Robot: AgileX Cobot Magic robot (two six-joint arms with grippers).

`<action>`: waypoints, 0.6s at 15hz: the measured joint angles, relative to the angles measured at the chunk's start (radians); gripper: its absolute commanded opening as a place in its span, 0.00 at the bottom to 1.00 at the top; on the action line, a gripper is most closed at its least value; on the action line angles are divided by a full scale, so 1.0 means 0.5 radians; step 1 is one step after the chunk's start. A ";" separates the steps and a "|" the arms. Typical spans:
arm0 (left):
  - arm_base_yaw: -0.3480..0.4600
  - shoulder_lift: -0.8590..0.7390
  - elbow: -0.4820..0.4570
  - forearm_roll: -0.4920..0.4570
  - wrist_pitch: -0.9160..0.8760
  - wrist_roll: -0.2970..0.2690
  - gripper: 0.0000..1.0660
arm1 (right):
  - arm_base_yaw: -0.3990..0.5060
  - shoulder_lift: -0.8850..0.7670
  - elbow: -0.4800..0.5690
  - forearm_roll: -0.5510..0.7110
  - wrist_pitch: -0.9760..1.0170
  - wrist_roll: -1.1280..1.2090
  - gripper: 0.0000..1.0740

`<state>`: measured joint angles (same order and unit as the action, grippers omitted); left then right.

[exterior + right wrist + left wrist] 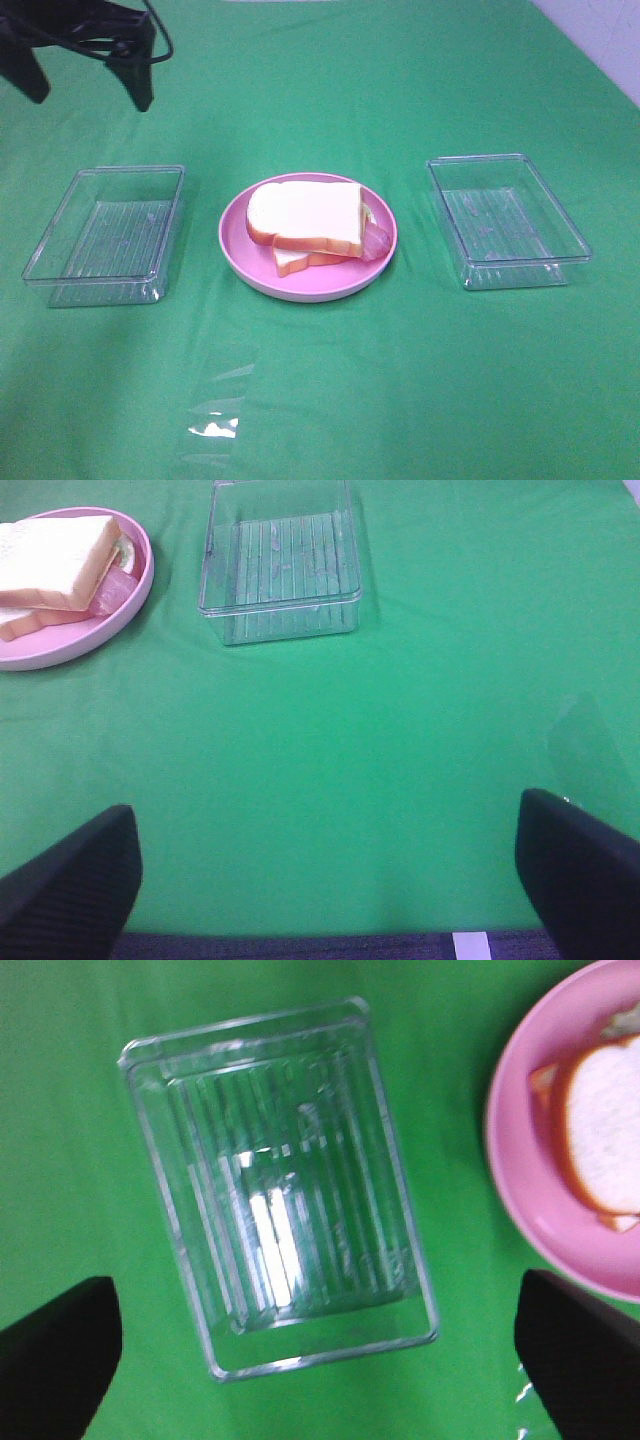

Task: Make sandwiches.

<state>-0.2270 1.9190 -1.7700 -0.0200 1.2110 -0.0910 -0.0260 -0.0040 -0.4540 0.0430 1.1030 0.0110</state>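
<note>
Sandwich (310, 222) — assembled, stacked on the pink plate (240, 255) at the middle of the green surface (400, 400); top bread slice is laid over fillings, a pink-red strip (375, 243) is seen protruding. Task is judged nearly or fully complete.

Clear trays — left tray (105, 235) and right tray (505, 220), both emptied.

Left hand (320, 1360) — spread wide above the left tray, nothing held. Right hand (330, 880) — spread wide, nothing touched.
</note>
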 measured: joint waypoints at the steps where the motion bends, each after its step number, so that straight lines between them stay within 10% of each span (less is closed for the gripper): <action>1: 0.072 -0.088 0.128 0.010 0.000 0.018 0.96 | 0.000 0.000 0.000 0.000 0.000 0.000 0.91; 9: 0.394 -1.096 1.168 -0.038 0.002 0.032 0.95 | 0.000 0.000 0.000 0.000 0.000 0.000 0.91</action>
<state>-0.0300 1.3710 -1.1860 -0.0390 1.2120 -0.0750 -0.0260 -0.0040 -0.4540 0.0430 1.1030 0.0110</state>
